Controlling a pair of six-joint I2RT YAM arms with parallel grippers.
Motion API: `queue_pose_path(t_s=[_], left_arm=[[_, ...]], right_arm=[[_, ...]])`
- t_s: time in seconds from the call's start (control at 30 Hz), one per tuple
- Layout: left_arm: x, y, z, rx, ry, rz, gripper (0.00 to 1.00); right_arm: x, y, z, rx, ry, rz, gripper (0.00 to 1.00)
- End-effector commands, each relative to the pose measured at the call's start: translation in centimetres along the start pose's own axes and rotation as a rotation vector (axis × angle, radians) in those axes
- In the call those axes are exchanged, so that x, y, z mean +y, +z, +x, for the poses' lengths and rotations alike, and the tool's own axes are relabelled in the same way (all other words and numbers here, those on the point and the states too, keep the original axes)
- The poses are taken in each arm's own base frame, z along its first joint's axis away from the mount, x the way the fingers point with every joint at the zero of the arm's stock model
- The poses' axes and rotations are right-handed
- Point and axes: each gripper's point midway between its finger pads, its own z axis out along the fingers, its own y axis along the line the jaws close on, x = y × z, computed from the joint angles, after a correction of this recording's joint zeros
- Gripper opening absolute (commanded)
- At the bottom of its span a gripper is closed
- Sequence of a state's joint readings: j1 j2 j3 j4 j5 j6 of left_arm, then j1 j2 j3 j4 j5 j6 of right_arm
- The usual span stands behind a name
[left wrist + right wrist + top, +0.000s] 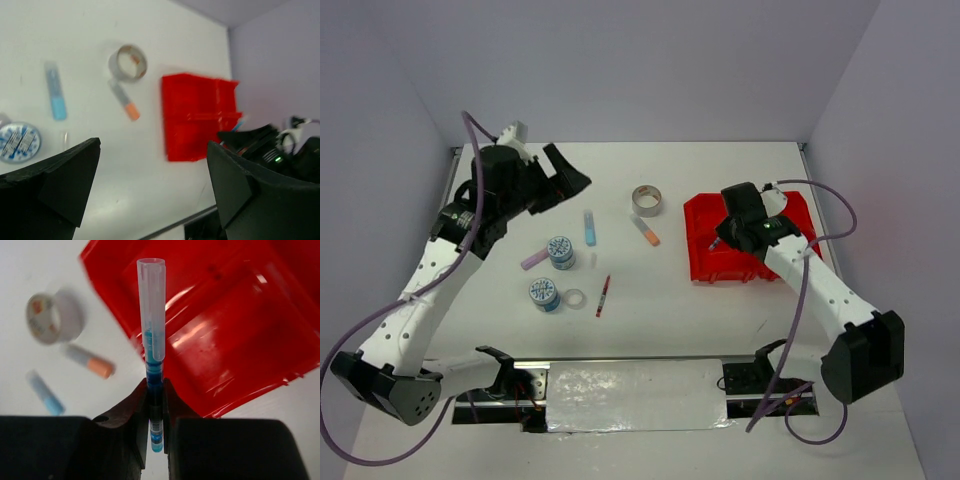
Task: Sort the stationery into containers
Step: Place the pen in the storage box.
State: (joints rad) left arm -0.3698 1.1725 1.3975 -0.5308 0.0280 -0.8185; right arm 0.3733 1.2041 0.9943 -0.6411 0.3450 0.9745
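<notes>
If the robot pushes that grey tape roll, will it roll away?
Probably not: the grey tape roll seems to lie flat on the table, hole up, so it would likely slide. It looks stiff and light. Stood on edge, its round shape might roll.

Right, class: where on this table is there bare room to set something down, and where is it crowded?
Bare table lies between the red pen and the red bin. More lies beyond the grey tape roll. Crowded: around the patterned rolls, lilac marker and clear ring.
</notes>
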Motion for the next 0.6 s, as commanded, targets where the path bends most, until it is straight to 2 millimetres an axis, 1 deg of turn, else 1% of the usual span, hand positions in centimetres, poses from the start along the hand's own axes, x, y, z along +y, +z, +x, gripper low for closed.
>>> queue_pose_path(t_s=[0.0, 0.03, 0.07, 0.13, 0.17, 0.2, 0.27, 0.37, 0.43, 0.5, 0.53, 0.57], left_arm=[[0.0, -1.6, 1.5, 0.026, 0.015, 0.054, 0.99], [0.5, -1.7, 1.9, 0.035, 0.022, 0.044, 0.99], [1.5, -1.7, 2.8, 0.058, 0.034, 0.018, 0.99], [2.1, -2.2, 3.2, 0.059, 0.049, 0.003, 0.99], [2.8, -2.3, 3.6, 0.065, 0.061, -0.017, 0.99], [2.8, -2.7, 3.5, 0.057, 0.062, -0.017, 0.99], [3.6, -2.8, 4.2, 0.074, 0.087, -0.037, 0.99], [3.5, -3.1, 4.6, 0.096, 0.106, -0.020, 0.99], [4.3, -2.6, 6.0, 0.140, 0.112, -0.027, 0.99], [4.5, -2.5, 6.8, 0.172, 0.118, -0.019, 0.99], [5.1, -2.3, 7.4, 0.190, 0.124, -0.027, 0.99], [5.3, -2.2, 7.8, 0.201, 0.130, -0.027, 0.99]], right_arm=[[-3.7, 0.5, -2.8, -0.141, 0.171, 0.262, 0.00], [-3.9, 0.8, -2.8, -0.144, 0.181, 0.277, 0.00], [-4.1, 1.2, -2.6, -0.143, 0.194, 0.293, 0.00], [-4.7, 1.8, -2.0, -0.134, 0.210, 0.327, 0.01], [-4.8, 2.0, -1.9, -0.130, 0.221, 0.332, 0.02], [-4.8, 2.2, -1.7, -0.121, 0.229, 0.333, 0.04], [-5.1, 2.7, -0.9, -0.097, 0.242, 0.349, 0.06], [-5.4, 3.6, 0.2, -0.064, 0.254, 0.361, 0.09], [-5.5, 3.8, 0.8, -0.040, 0.255, 0.369, 0.10], [-5.9, 3.9, 1.3, -0.027, 0.267, 0.384, 0.11], [-5.9, 4.0, 1.4, -0.028, 0.275, 0.377, 0.15], [-5.6, 4.2, 1.6, -0.018, 0.279, 0.357, 0.22]])
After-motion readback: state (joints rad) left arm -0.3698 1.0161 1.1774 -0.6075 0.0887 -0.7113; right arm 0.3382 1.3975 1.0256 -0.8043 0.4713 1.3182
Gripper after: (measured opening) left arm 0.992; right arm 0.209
